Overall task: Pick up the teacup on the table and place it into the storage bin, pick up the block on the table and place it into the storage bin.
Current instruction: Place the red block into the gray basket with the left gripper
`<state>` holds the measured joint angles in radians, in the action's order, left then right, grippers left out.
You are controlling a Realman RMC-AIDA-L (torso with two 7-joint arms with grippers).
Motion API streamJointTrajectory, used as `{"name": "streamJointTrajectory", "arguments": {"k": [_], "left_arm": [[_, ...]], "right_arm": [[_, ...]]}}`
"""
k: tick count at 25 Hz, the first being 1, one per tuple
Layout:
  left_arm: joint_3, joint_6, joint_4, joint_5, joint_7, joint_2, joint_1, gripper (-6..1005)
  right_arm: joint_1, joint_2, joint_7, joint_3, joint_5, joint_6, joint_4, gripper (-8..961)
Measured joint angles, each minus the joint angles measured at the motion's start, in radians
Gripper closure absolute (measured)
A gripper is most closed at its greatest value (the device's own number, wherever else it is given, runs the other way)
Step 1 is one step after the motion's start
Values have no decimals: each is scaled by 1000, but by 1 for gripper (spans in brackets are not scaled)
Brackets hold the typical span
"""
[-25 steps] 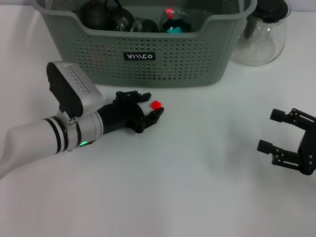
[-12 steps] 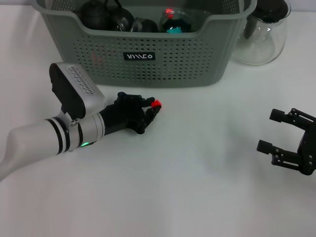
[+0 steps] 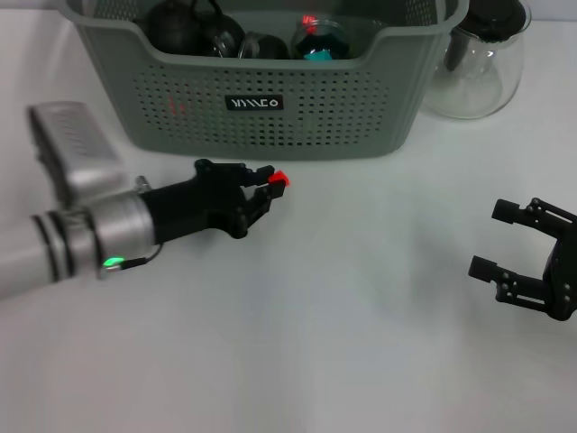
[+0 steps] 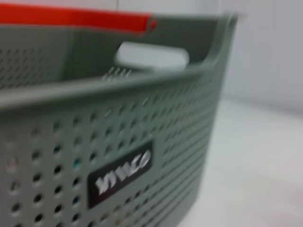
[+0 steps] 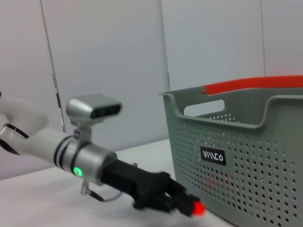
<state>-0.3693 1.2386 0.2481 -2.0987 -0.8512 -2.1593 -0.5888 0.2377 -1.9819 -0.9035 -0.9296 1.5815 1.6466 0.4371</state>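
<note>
Gripping: left gripper [image 3: 269,183] clenched on the red block [image 3: 279,179], raised just before the bin [image 3: 270,126].
Block: mostly hidden by fingers.
Bin contents: dark, indistinct shapes; teacup unclear.
Right gripper [image 3: 505,248]: jaws spread, idle, partly cut off.

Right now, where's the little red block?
In the head view the red block is pinched in the left gripper, lifted just in front of the storage bin, below its black label.
</note>
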Motion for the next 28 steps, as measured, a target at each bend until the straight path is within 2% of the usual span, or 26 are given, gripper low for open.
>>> {"name": "streamJointTrajectory", "arguments": {"k": [3,6,8,10,13,15,18,20,22,28], "left_arm": [[-26,259,91,9,-127,27,34,813],[33,540,150,73,-233,53,31,812],[60,625,200,130,-328,57,5,812],[70,657,302,208,-520,57,-47,811],[27,543,425,217,-759,63,-142,810],[-79,370,469,166,-892,89,-197,810],[-322,88,482,55,-1087,132,-253,809],[-404,-20,496,-14,-1175,134,-271,809],[-440,-76,505,-61,-1234,130,-281,808],[-466,-133,521,-108,-1335,123,-289,807]], "right_arm": [[2,0,0,0,0,1,0,102],[9,0,0,0,0,2,0,102],[13,0,0,0,0,2,0,102],[16,0,0,0,0,2,0,102],[22,-2,0,0,0,2,0,102],[25,-3,0,0,0,1,0,102],[30,-8,0,2,0,-2,1,102],[36,-10,0,8,0,0,1,101],[44,-10,0,12,0,1,0,101],[51,-11,-1,12,0,1,-1,102]]}}
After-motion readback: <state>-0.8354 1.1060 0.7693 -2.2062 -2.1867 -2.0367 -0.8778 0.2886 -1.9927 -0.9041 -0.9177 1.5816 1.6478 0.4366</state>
